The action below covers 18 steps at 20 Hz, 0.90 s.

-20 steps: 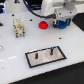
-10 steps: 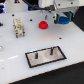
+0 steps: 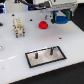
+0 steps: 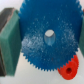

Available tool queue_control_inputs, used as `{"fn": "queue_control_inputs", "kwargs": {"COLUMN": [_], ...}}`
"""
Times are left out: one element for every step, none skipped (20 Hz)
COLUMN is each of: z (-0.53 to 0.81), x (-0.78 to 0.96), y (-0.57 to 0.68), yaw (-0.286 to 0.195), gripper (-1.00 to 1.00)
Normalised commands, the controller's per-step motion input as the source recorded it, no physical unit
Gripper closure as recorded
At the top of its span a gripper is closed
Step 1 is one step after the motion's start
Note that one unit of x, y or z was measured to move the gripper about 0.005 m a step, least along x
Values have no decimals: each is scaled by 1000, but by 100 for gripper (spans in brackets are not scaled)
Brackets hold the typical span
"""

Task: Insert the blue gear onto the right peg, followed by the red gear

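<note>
Blue toothed plastic gear (image 4: 47,37) sits clamped in our gripper (image 3: 61,19) above the table's far side, so next we carry it over the right dark peg (image 3: 51,50), leaving the small red gear (image 3: 44,23) for later.

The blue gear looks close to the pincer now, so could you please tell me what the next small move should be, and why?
Probably close the pincer on the blue gear. In the wrist view the gear fills the gap between the green pads, and the red gear lies beside it, clear of them. The right peg on the plate is bare, so the gear must be gripped before it is lifted.
</note>
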Motion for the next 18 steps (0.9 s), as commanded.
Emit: {"fn": "queue_control_inputs", "kwargs": {"z": [434, 406, 389, 337, 300, 286, 249, 217, 197, 151, 146, 126, 106, 103, 69, 71, 66, 51], "x": [760, 757, 760, 763, 754, 754, 760, 763, 771, 777, 780, 780, 777, 777, 769, 771, 783, 789], "y": [-300, -306, -309, -314, -320, -326, -331, -340, -340, -340, -337, -334, -337, -337, -343, -343, -334, -311], "yaw": [0, 0, 0, 0, 0, 0, 0, 0, 0, 0, 0, 0, 0, 0, 0, 0, 0, 0], "gripper": [100, 100, 100, 100, 100, 100, 100, 100, 100, 100, 100, 100, 100, 100, 100, 100, 100, 100]}}
